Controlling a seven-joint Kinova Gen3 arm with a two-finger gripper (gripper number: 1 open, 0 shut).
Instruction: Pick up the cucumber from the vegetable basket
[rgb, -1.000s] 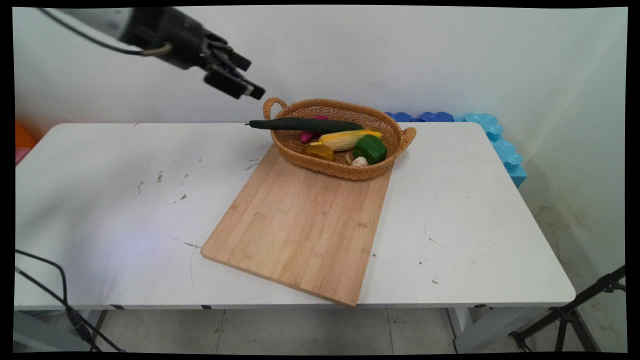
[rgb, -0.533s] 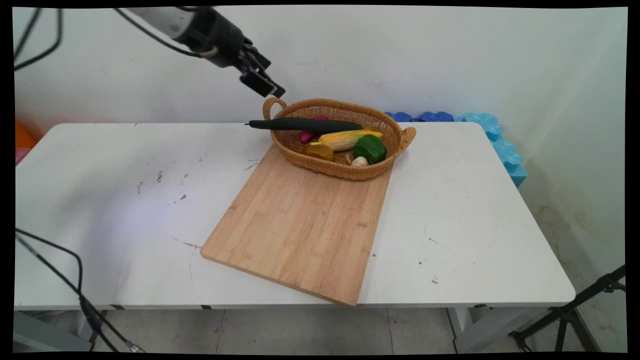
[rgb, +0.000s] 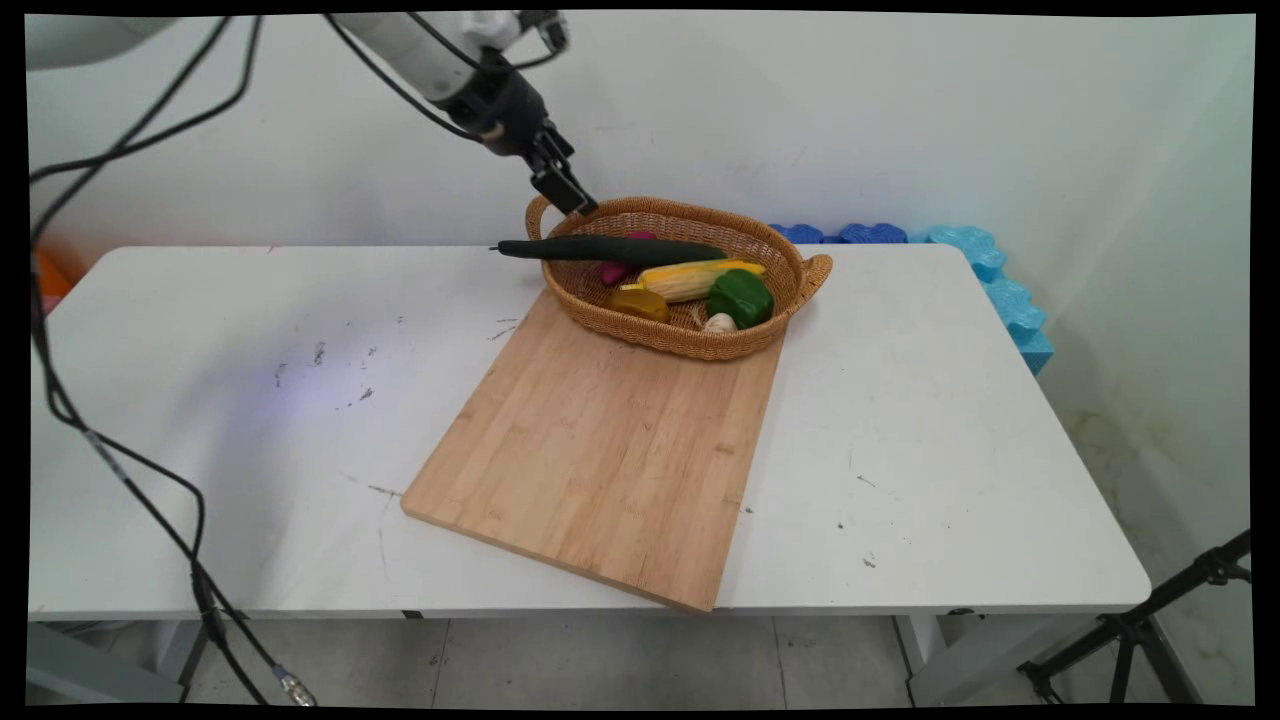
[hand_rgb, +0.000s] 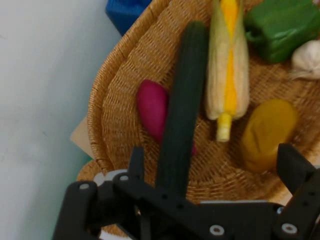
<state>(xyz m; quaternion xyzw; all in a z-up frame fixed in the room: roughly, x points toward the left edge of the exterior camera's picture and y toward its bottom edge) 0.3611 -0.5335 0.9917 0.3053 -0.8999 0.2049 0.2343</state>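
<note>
Gripper (rgb: 567, 192): black, two-finger, hanging over the left handle end of the wicker basket (rgb: 790, 262), touching nothing. Its fingers (hand_rgb: 295, 167) stand wide apart and hold nothing. Nearest thing: a dark green cucumber (rgb: 610, 249), lying across the basket with its thin end jutting out over the left rim; in the hand view it runs straight up between the two fingers. Handling, as a judgement: propped on the rim and on the other contents, it would likely tip or roll if pressed near the overhanging end. Beside it in the basket: corn cob (rgb: 695, 278), green bell pepper (rgb: 740, 296), garlic bulb (rgb: 720, 323), a yellow rounded piece (rgb: 637, 303) of uncertain kind, and a magenta piece (hand_rgb: 152, 107) partly under the cucumber, kind not clear. The basket sits on the far end of a wooden cutting board (rgb: 600, 450) on the white table (rgb: 250, 400). Blue foam pieces (rgb: 1000, 290) lie at the far right edge. The fingertips are visible in the hand view.
</note>
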